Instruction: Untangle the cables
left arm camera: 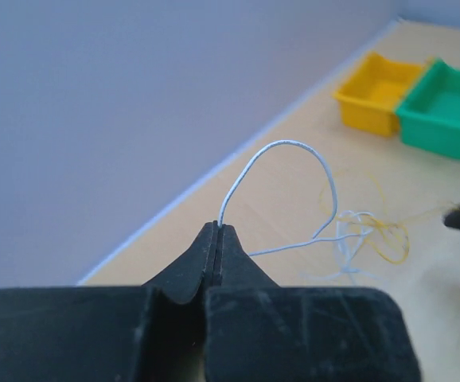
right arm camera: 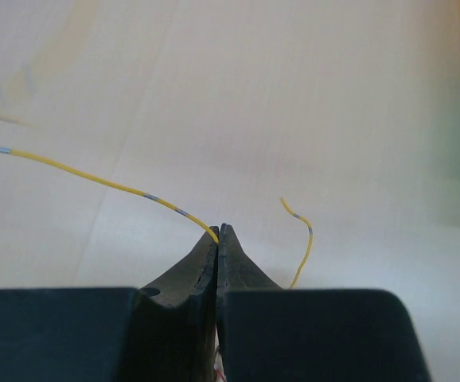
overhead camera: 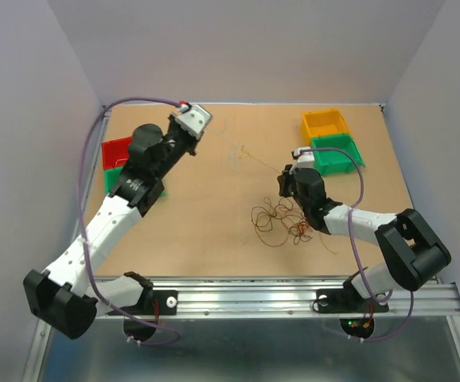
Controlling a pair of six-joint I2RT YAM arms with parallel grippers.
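Observation:
My left gripper is shut on a whitish cable, which arches up from the jaws and drops to the table, where it meets a small knot of yellow cable. In the top view that gripper is raised near the back wall. My right gripper is shut on a yellow cable with grey bands; its short free end curls up to the right. This gripper sits mid-table, and the yellow cable runs out from it to the left. A loose tangle of brown and red cables lies beside the right arm.
A yellow bin and a green bin stand at the back right. A red bin and another green bin sit at the left edge, partly under the left arm. Walls close off the back and both sides.

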